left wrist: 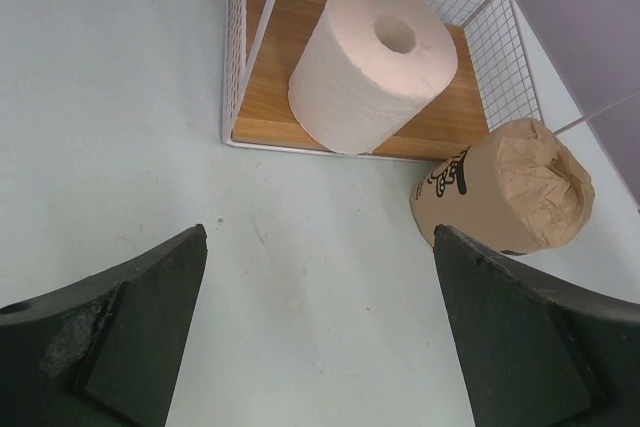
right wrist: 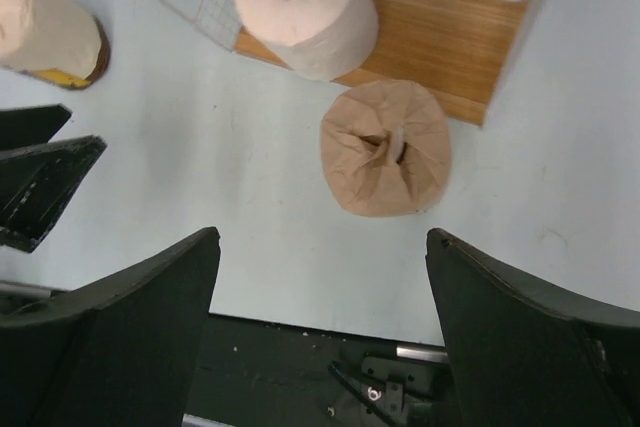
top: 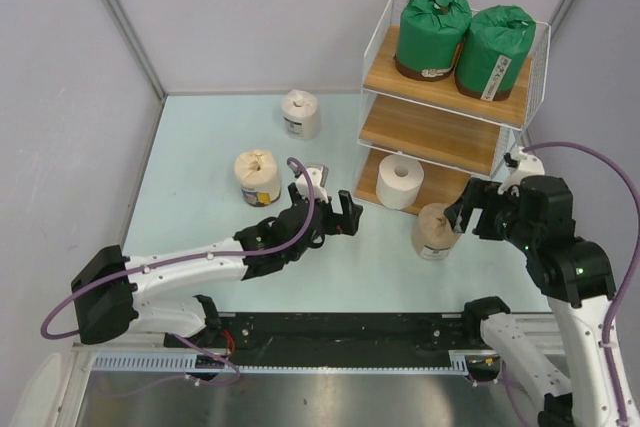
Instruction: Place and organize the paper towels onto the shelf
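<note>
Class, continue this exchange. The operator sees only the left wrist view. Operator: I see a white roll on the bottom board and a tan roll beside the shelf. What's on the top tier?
Observer: A green-wrapped roll and a second green roll stand side by side on the top board.
Operator: Any rolls left elsewhere?
Observer: A cream roll and a white labelled roll stand on the table, left of the shelf.
Operator: Where is the other arm?
Observer: The right gripper is open, poised over the tan roll.
</note>
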